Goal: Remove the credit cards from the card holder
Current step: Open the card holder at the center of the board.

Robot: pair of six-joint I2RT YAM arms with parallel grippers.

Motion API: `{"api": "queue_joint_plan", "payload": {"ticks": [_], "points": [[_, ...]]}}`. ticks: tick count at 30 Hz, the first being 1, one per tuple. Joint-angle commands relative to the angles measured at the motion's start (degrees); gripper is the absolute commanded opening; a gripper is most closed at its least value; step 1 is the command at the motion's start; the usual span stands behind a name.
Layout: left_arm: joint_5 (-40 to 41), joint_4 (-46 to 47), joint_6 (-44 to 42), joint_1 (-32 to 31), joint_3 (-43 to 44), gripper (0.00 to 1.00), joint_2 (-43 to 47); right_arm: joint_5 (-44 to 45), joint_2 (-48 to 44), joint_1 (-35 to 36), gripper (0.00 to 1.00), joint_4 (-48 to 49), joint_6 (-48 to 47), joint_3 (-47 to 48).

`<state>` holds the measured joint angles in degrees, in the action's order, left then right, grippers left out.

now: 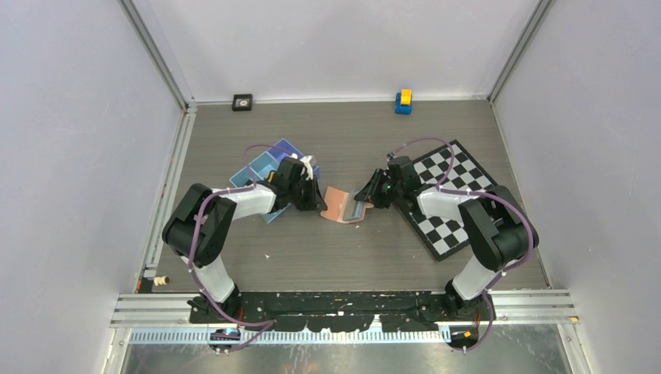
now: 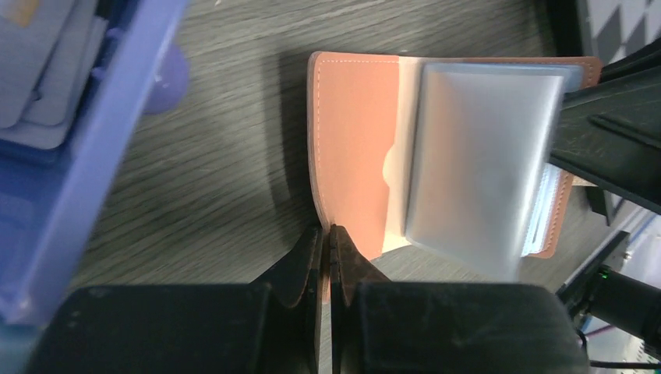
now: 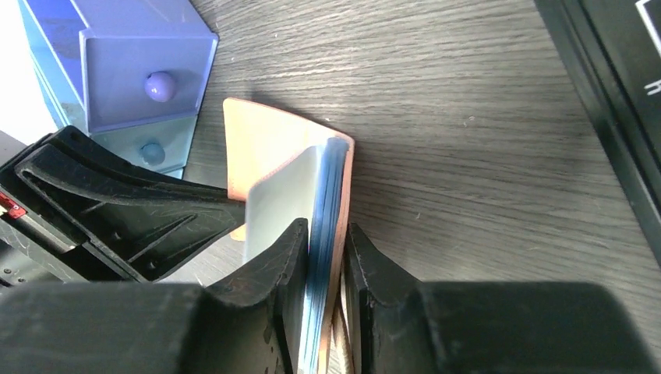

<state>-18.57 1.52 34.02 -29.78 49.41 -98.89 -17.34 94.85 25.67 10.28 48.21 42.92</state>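
Currently I have the left gripper [image 2: 327, 232] pinching the nine o'clock edge of the card holder [image 2: 351, 148], and the right gripper [image 3: 326, 231] clamped on its three o'clock sleeves.

The frosted sleeves [image 2: 483, 156] are smearing into blur, veiling their contents. The tray [image 2: 93, 156] is running off the left edge. The right gripper [image 3: 327, 234] is covering the wallet's [image 3: 265, 140] right end.
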Motion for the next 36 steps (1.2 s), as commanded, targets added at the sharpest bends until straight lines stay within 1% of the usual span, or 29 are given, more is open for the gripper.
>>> {"api": "queue_joint_plan", "payload": {"ticks": [1, 3, 6, 7, 9, 12, 13, 14, 18, 20, 21, 23, 25, 29, 30, 33, 35, 36], "points": [[-7.41, 8.26, 1.13, -0.44, -1.71, 0.11, 1.42, -1.24, -3.5, 0.62, 0.26, 1.61, -1.58, -0.34], [-8.13, 10.06, 1.4, -0.45, -2.82, 0.27, 2.59, -0.34, -4.14, 0.92, 0.23, -0.02, -2.46, -0.01], [-9.2, 12.46, 1.94, -0.45, -4.07, 0.54, 3.78, 0.21, -4.74, 1.52, 0.22, -1.4, -3.58, 0.75], [-9.46, 12.94, 2.07, -0.43, -4.49, 0.58, 3.91, 0.47, -4.83, 1.88, 0.22, -1.67, -3.89, 0.95], [-9.68, 13.35, 2.25, -0.45, -4.58, 0.64, 3.92, 0.98, -4.86, 2.74, 0.22, -2.68, -4.71, 1.62], [-11.69, 15.43, 2.83, -0.45, -4.75, 0.68, 3.36, 2.69, -5.3, 4.1, 0.22, -4.71, -6.09, 2.73], [-12.57, 16.38, 3.11, -0.4, -4.95, 0.73, 3.36, 3.55, -5.43, 4.63, 0.22, -5.33, -6.55, 3.11], [-13.03, 17.15, 3.33, -0.39, -5.24, 0.75, 3.48, 4.5, -5.56, 5.1, 0.22, -5.96, -7.18, 3.32], [-13.79, 19.89, 3.61, -0.45, -6.67, 0.8, 5.21, 5.39, -5.68, 5.79, 0.23, -6.79, -7.75, 3.83], [-14.12, 20.65, 3.73, -0.45, -7.07, 0.9, 5.76, 4.91, -5.35, 6.06, 0.23, -6.77, -7.86, 4.23], [-13.89, 20.59, 3.53, -0.45, -7.13, 0.92, 5.84, 4.79, -5.21, 6.33, 0.23, -6.77, -7.93, 4.38], [-12.69, 18.95, 2.92, -0.45, -6.66, 0.93, 5.44, 4.9, -5.24, 6.74, 0.23, -6.62, -7.97, 4.37], [-11.75, 15.32, 2.36, -0.52, -4.93, 0.93, 4.26, 5.02, -5.49, 6.97, 0.25, -6.38, -8.21, 4.35], [-11.57, 13.31, 2.36, -0.54, -3.49, 0.93, 2.19, 5.13, -6.36, 7.11, 0.27, -6.33, -8.48, 4.04], [-11.31, 12.69, 2.29, -0.54, -3.26, 0.91, 2.0, 5.15, -6.54, 7.04, 0.27, -6.21, -8.56, 4.0], [-9.9, 9.26, 1.58, -0.54, -1.88, 0.77, 1.24, 5.1, -6.74, 7.18, 0.3, -6.02, -8.61, 3.95], [-8.75, 7.91, 1.27, -0.54, -1.52, 0.69, 1.07, 5.4, -7.13, 7.15, 0.35, -6.06, -8.51, 3.78], [-8.18, 7.67, 1.24, -0.54, -1.51, 0.67, 1.11, 5.84, -7.46, 7.14, 0.4, -6.02, -8.52, 3.46]]}}
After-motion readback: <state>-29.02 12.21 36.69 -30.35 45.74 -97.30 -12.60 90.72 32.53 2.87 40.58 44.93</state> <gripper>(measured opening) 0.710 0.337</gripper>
